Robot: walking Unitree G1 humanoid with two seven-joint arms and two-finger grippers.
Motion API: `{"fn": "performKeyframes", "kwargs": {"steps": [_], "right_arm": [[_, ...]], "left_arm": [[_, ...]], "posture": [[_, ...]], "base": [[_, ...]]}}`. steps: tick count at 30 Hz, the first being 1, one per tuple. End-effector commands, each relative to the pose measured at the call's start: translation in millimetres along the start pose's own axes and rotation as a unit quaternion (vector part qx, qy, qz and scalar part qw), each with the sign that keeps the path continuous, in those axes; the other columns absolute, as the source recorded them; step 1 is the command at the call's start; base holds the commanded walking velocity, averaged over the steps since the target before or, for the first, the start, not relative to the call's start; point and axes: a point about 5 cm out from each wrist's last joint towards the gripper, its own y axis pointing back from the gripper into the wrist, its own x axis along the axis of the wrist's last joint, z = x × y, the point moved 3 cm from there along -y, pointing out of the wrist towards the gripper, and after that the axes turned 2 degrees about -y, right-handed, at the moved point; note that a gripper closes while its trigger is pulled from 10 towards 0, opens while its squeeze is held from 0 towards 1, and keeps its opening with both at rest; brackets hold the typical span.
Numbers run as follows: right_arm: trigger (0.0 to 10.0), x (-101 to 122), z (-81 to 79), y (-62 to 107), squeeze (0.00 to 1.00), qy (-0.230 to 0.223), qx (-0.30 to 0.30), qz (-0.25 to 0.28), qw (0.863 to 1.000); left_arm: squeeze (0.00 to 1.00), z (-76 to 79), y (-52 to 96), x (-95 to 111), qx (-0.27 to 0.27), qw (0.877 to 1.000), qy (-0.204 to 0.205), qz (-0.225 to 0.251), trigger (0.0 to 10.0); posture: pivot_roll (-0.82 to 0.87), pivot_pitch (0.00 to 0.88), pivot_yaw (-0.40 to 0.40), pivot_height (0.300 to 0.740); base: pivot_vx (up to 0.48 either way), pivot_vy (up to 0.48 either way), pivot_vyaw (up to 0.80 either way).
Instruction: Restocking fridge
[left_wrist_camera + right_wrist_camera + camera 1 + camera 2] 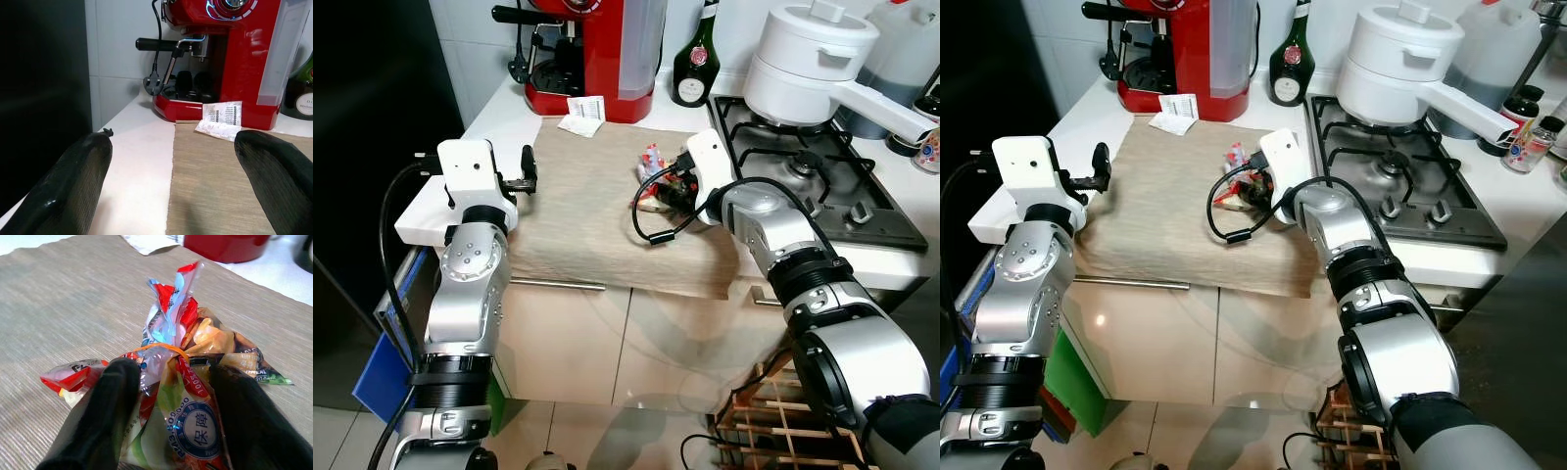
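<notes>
Silver jointed arms, white wrist housings, black cables — black-fingered claws

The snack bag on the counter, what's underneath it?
The snack bag lies on a beige cloth spread over the white counter. The right end effector straddles it, so the cloth directly beneath is covered.

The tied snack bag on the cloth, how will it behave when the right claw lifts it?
The snack bag is crinkled film, so probably floppy and light. Its glossy surface may slip between the right claw fingers. Gripping near the orange band likely holds better.
</notes>
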Motion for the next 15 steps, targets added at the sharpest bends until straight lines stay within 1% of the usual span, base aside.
{"fn": "performKeyframes", "kwargs": {"steps": [1, 3, 5, 6, 7, 8, 9, 11, 12, 13, 14, 15], "right_arm": [[0.0, -22, 10.0, 2.8, 0.0, -0.026, -0.035, -0.023, 0.999], [0.0, -19, 11.4, 3.0, 0.0, -0.026, -0.042, -0.013, 0.999], [0.0, 5, 14.4, 5.0, 0.0, -0.076, -0.051, 0.054, 0.994], [0.0, 5, 14.4, 5.0, 0.0, -0.076, -0.051, 0.054, 0.994], [0.0, 18, 17.7, 7.7, 0.0, -0.091, -0.058, 0.088, 0.99], [0.0, 34, 22.8, 12.8, 0.0, -0.094, -0.073, 0.124, 0.985], [0.0, 34, 22.8, 12.8, 0.0, -0.094, -0.073, 0.124, 0.985], [0.0, 56, 25.7, 20.2, 0.0, -0.096, -0.078, 0.171, 0.978], [0.0, 56, 25.7, 20.2, 0.0, -0.096, -0.078, 0.171, 0.978], [0.0, 73, 24.0, 26.5, 0.0, -0.083, -0.074, 0.203, 0.973], [0.0, 80, 24.0, 29.4, 0.0, -0.079, -0.077, 0.215, 0.97], [0.0, 80, 24.0, 29.4, 0.0, -0.079, -0.077, 0.215, 0.97]], "left_arm": [[0.0, 4.3, -1.5, -1, -0.008, 1.0, -0.005, -0.005, 10.0], [0.0, 4.0, -1.5, -1, -0.008, 1.0, -0.005, -0.005, 10.0], [0.0, 1.9, -2.3, -1, -0.006, 1.0, -0.006, -0.004, 10.0], [0.0, 1.9, -2.3, -1, -0.006, 1.0, -0.006, -0.004, 10.0], [0.0, 1.0, -2.8, 0, -0.005, 1.0, -0.006, -0.004, 10.0], [0.0, 0.2, -3.2, 0, -0.004, 1.0, -0.007, -0.003, 10.0], [0.0, 0.2, -3.2, 0, -0.004, 1.0, -0.007, -0.003, 10.0], [0.0, 0.7, -3.0, 0, -0.006, 1.0, -0.008, -0.002, 10.0], [0.0, 0.7, -3.0, 0, -0.006, 1.0, -0.008, -0.002, 10.0], [0.0, 1.1, -3.1, 0, -0.007, 1.0, -0.008, -0.003, 10.0], [0.0, 1.6, -3.4, 0, -0.008, 1.0, -0.008, -0.004, 10.0], [0.0, 1.6, -3.4, 0, -0.008, 1.0, -0.008, -0.004, 10.0]], "posture": [[0.07, 0.0, -0.033, 0.74], [0.07, 0.0, -0.034, 0.74], [0.08, 0.0, -0.036, 0.74], [0.08, 0.0, -0.036, 0.74], [0.08, 0.0, -0.034, 0.74], [0.08, 0.0, -0.031, 0.74], [0.08, 0.0, -0.031, 0.74], [0.07, 0.0, -0.028, 0.74], [0.07, 0.0, -0.028, 0.74], [0.07, 0.0, -0.02, 0.74], [0.06, 0.0, -0.019, 0.74], [0.06, 0.0, -0.019, 0.74]], "base": [[0.0, 0.0, 0.0], [0.0, 0.0, 0.0], [0.0, 0.0, 0.0], [0.0, 0.0, 0.0], [0.0, 0.0, 0.0], [0.0, 0.0, 0.0], [0.0, 0.0, 0.0], [0.0, 0.0, 0.0], [0.0, 0.0, 0.0], [0.0, 0.0, 0.0], [0.0, 0.0, 0.0], [0.0, 0.0, 0.0]]}}
